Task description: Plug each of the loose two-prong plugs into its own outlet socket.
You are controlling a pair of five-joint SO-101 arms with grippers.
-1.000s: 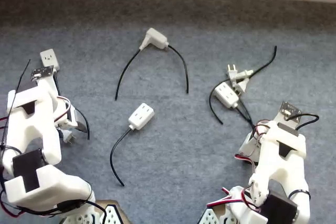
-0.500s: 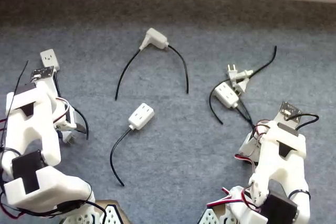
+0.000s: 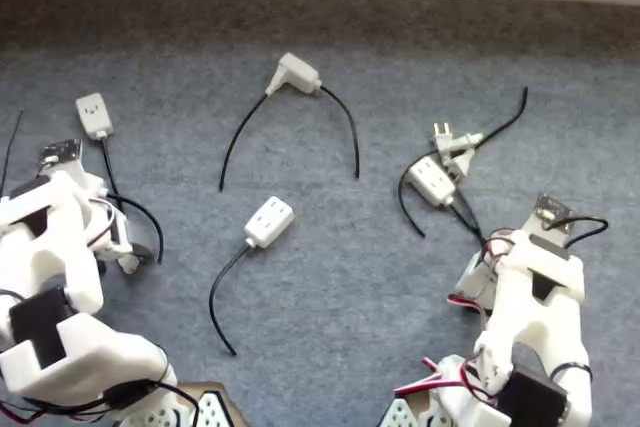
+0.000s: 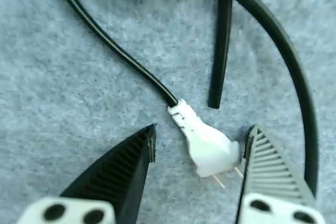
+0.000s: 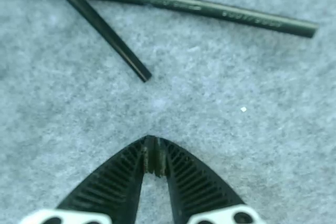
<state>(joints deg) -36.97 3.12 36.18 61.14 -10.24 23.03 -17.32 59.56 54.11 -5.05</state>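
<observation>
Straddling a white two-prong plug [image 4: 210, 149], the left gripper [image 4: 202, 132] stood wide open by the left edge of the grey surface [image 3: 330, 347] and had hold of nothing. One finger sat just beside the plug's body, though whether it touched could not be told; the other finger stood well clear. The plug lay flat on the surface, its black cable [image 4: 121, 56] running away from the gripper.

Farther along that left edge, toward the far left corner, lay the left socket [image 3: 93, 113]. The middle socket [image 3: 269, 220] lay near the middle of the surface, and a plug [image 3: 296, 74] already joined to a socket lay beyond it toward the far edge. Toward the right edge lay the right socket [image 3: 432, 180], with the right plug [image 3: 452, 137] just beside it on the far side.

Near the near right corner, the right gripper [image 5: 155, 144] was fully closed with nothing between its fingers, low over bare surface. Two black cable ends [image 5: 100, 24] lay near it.
</observation>
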